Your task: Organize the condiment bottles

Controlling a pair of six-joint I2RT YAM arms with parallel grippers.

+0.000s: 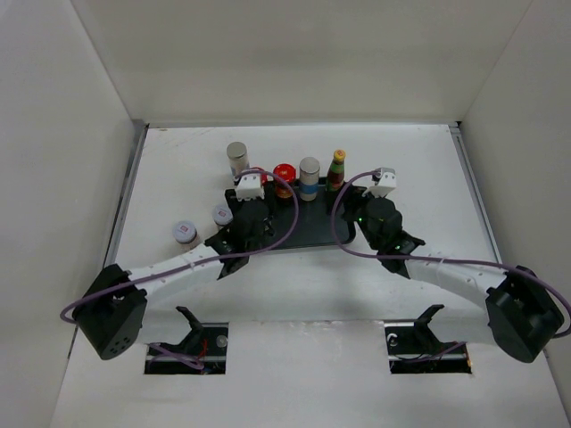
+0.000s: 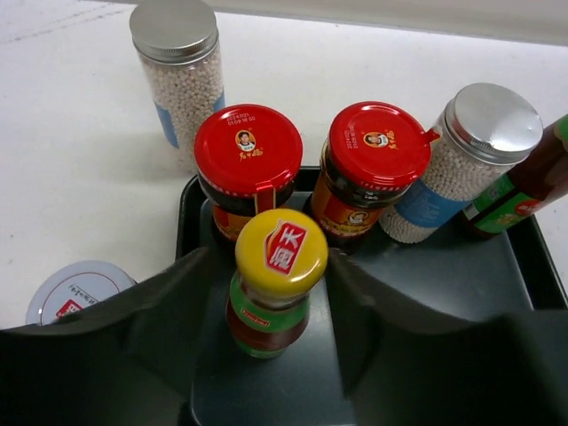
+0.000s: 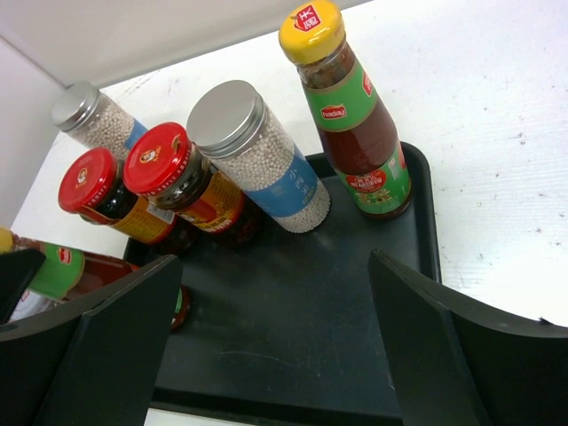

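A black tray (image 1: 308, 227) holds a yellow-capped sauce bottle (image 1: 336, 169), a grey-capped shaker (image 1: 309, 176) and a red-lidded jar (image 1: 284, 175) along its back edge. In the left wrist view a second yellow-capped sauce bottle (image 2: 273, 284) stands on the tray (image 2: 266, 390), in front of two red-lidded jars (image 2: 247, 164) (image 2: 373, 169). My left gripper (image 2: 271, 266) is open, a finger on either side of that bottle with small gaps. My right gripper (image 3: 275, 293) is open and empty over the bare right part of the tray (image 3: 293, 328), near the upright sauce bottle (image 3: 351, 115) and shaker (image 3: 262, 160).
A second grey-capped shaker (image 1: 236, 159) stands off the tray behind its left corner. Two short pale-lidded jars (image 1: 185, 232) (image 1: 222, 214) sit on the white table left of the tray. White walls close the table on three sides.
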